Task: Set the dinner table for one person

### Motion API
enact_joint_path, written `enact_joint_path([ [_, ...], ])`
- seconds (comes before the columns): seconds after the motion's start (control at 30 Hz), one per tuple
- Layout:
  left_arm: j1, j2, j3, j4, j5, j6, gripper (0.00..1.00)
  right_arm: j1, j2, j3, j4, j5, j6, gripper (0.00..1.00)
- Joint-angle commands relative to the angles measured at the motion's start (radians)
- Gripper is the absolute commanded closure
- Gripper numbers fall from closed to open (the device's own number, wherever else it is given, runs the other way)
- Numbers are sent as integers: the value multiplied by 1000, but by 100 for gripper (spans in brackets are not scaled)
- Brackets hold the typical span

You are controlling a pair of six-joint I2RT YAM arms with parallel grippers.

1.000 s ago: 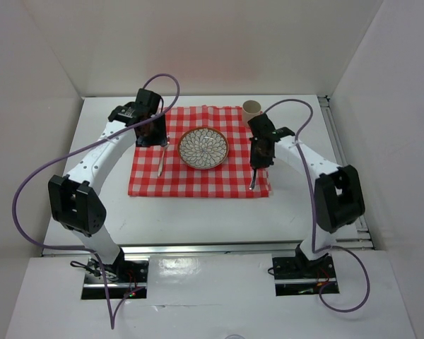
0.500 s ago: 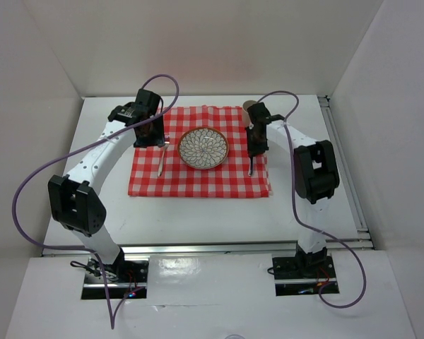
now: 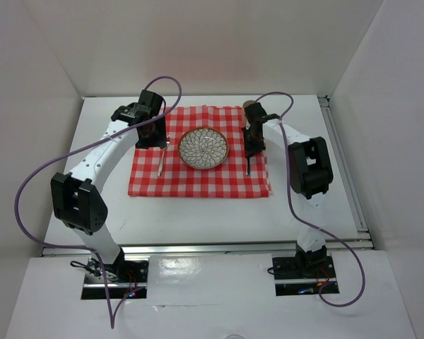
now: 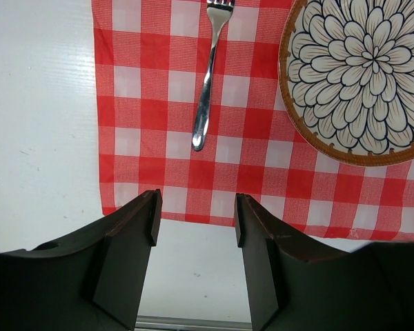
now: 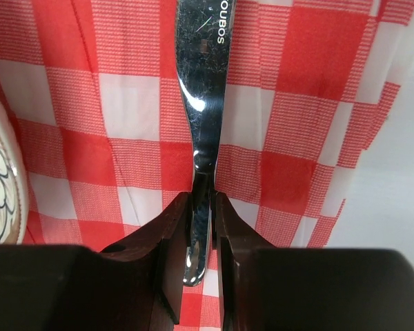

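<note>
The white dinner table (image 3: 198, 212) carries a red-and-white checked cloth (image 3: 198, 180). A flower-patterned plate (image 3: 203, 147) sits at the cloth's middle. A fork (image 3: 160, 161) lies on the cloth left of the plate. My left gripper (image 3: 155, 140) is open and empty above the fork. In the left wrist view the gripper (image 4: 195, 207) hangs over the cloth's edge, with the fork (image 4: 208, 83) and plate (image 4: 362, 76) ahead. My right gripper (image 3: 251, 145) is shut on a knife (image 3: 249, 166) right of the plate. In the right wrist view the gripper (image 5: 203, 207) pinches the handle and the knife (image 5: 203, 103) points away over the cloth.
A tan cup (image 3: 251, 106) stands at the cloth's back right corner, partly hidden by the right arm. A silver rail (image 3: 212, 247) runs along the table's near edge. White walls enclose the table on three sides. Purple cables loop above both arms.
My right arm has lowered the knife towards the cloth, right of the plate. The left arm has barely moved.
</note>
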Motion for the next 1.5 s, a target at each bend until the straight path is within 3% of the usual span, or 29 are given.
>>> enact_joint_path([
  [0.0, -4, 2, 34, 8, -4, 1, 37, 21, -11, 63, -17, -15, -10, 99],
  [0.4, -4, -16, 25, 8, -4, 1, 37, 21, -32, 27, -52, -22, 56, 94],
  [0.77, -4, -46, 15, -3, -4, -8, 37, 41, -89, 82, -98, 8, 67, 42],
  [0.93, -4, -82, 35, -23, -4, -28, 37, 50, -253, 83, -156, 74, 90, 23],
  [0.97, -4, -110, 35, -23, -4, -28, 37, 50, -294, 47, -165, 83, 105, 11],
  [1.03, -4, -136, 35, -9, -4, -37, 37, 50, -440, -10, -150, 125, 144, 0],
  [1.23, -4, -280, -35, 91, 63, -60, 28, 5, -774, -257, -184, 280, 254, 0],
  [1.47, -4, -398, -143, 218, 121, -79, 22, -28, -978, -403, -233, 347, 299, 0],
])
